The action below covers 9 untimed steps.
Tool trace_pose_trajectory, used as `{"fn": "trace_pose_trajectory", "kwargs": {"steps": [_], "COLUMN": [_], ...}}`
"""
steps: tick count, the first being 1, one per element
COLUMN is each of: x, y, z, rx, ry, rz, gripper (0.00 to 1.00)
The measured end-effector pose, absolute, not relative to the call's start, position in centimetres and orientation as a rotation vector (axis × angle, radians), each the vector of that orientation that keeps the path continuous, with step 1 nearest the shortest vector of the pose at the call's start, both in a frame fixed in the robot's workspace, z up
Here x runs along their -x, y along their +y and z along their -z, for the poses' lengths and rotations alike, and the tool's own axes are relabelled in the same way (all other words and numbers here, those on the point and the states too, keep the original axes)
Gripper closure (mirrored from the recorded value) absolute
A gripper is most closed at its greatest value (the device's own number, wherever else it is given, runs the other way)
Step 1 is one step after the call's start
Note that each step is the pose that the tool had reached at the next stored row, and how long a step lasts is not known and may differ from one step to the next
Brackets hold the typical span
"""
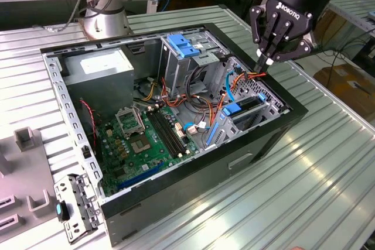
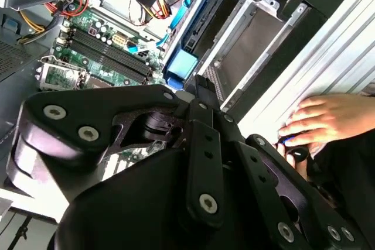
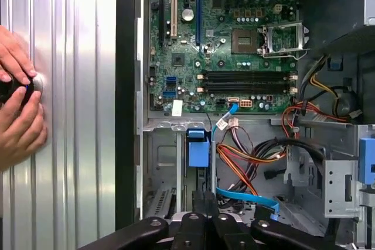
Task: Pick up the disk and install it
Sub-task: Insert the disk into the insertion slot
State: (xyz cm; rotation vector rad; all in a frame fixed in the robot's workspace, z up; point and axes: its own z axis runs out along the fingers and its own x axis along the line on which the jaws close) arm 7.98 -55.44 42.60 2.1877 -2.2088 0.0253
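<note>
The disk stands edge-on in the open computer case's (image 1: 258,144) front drive bay. It shows as a dark slab with a blue rail end (image 1: 234,109), which both wrist views also catch (image 2: 183,65) (image 3: 198,147). My gripper (image 1: 263,60) hangs just above the case's front drive bay, a short way up from the disk. Its black fingers (image 2: 202,86) meet at the tips with nothing between them, so it is shut and empty. In the first wrist view the fingertips (image 3: 205,203) sit over the end of the bay.
A grey power supply box (image 1: 96,68) and a light-blue bracket (image 1: 183,45) sit at the case's back, with the green motherboard (image 1: 146,139) in the middle. A person's hands (image 3: 17,103) (image 2: 328,121) hold a small black object on the ribbed table beside the case. Grey fixtures (image 1: 26,139) stand at the exterior view's left.
</note>
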Motion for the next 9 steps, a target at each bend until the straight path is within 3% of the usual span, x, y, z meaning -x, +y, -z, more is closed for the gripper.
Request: {"fn": "trace_pose_trajectory", "kwargs": {"steps": [9], "x": [-8.7], "y": [-55.3], "z": [-39.2], "rx": [-2.188], "ry": [-2.209], "rz": [-0.025], "gripper": [0.89]}}
